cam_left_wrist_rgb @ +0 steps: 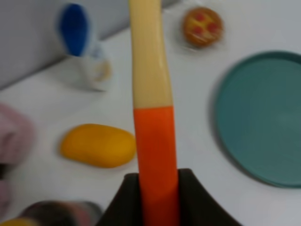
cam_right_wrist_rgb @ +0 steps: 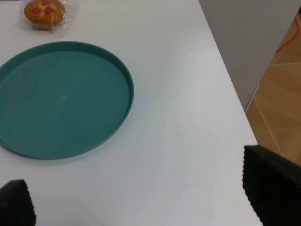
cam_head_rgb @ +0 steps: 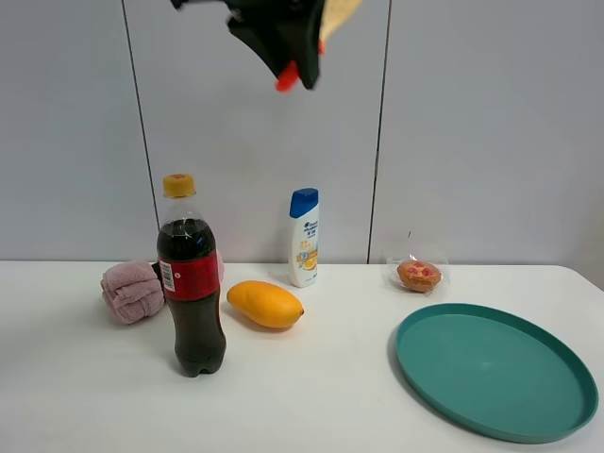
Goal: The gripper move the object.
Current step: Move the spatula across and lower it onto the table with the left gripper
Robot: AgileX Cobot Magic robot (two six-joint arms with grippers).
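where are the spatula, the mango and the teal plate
spatula (cam_left_wrist_rgb: 155, 146): left wrist view, on the orange handle
mango (cam_head_rgb: 265, 304): exterior high view, middle of the fruit
teal plate (cam_right_wrist_rgb: 61, 99): right wrist view, bare middle

No wording is legible anywhere. The cola bottle (cam_head_rgb: 192, 283) wears a red label (cam_head_rgb: 193, 276) with a small white printed patch, too fine to read. The white shampoo bottle (cam_head_rgb: 304, 241) carries blue and orange print, also too small to make out.
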